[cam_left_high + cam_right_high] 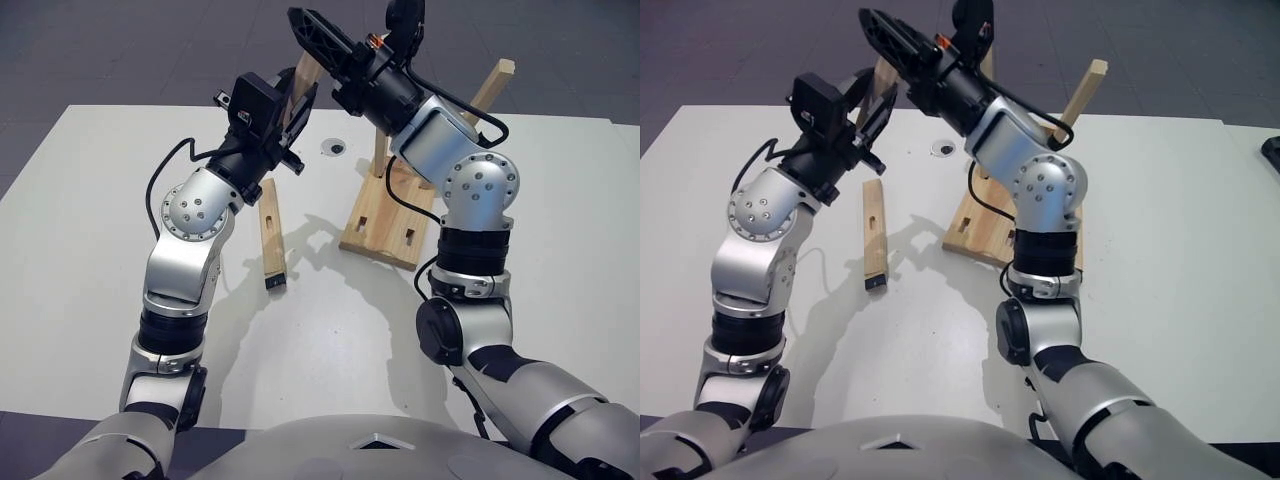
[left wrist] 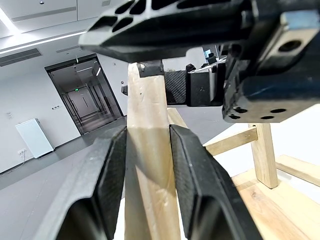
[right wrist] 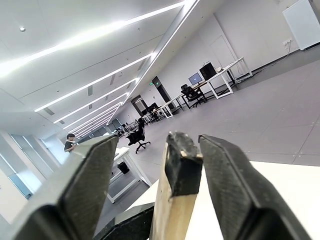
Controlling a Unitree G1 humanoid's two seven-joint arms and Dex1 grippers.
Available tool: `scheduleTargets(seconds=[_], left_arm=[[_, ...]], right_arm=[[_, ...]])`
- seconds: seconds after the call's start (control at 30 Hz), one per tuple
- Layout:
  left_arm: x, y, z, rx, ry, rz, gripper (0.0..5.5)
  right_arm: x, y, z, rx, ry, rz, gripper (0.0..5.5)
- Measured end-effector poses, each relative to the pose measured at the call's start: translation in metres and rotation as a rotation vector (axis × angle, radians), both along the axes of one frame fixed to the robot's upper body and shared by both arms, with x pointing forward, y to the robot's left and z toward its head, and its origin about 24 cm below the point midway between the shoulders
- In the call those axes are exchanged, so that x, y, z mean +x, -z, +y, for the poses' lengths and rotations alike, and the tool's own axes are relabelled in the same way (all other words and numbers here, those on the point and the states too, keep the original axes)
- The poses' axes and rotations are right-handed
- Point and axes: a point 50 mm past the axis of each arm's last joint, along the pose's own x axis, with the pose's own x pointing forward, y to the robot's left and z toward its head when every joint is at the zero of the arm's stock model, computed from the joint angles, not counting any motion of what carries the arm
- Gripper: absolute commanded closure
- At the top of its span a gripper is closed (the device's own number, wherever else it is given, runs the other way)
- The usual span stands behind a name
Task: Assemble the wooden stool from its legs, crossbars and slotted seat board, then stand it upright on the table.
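Left gripper (image 2: 148, 137), raised, pinches leg (image 2: 150, 200) (right gripper (image 3: 160, 145) spread around tip).

The right tool (image 3: 159, 145) has its two dark, rough-faced fingers (image 3: 87, 185) spread apart. A pale wooden leg (image 3: 172, 215) with a black cap (image 3: 182, 162) on its end stands up between them. The cap sits just beside one finger and well clear of the other. Past them lies a white bench (image 3: 295, 190), then grey floor (image 3: 280, 115), distant desks with screens (image 3: 210, 80) and long ceiling light strips (image 3: 100, 65).
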Motion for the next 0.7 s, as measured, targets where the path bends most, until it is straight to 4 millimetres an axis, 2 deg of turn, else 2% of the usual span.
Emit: scheduleTargets(seconds=[0.37,0.57,0.6,0.7], left_arm=[[0.0,0.0,-0.001,-0.004,0.002,-0.005,4.22],[-0.001,0.001,-0.002,-0.005,0.005,-0.003,4.22],[-0.001,0.001,-0.002,-0.003,0.006,-0.002,3.93],[-0.001,0.005,-0.004,0.01,-0.015,0.001,3.52]], right_arm=[[-0.001,0.006,0.002,-0.012,-0.014,0.039,4.86],[-0.002,0.007,0.0,-0.003,-0.023,0.044,4.94],[-0.002,0.008,-0.001,-0.002,-0.023,0.046,4.94],[-0.004,0.012,-0.001,-0.006,-0.034,0.06,5.09]])
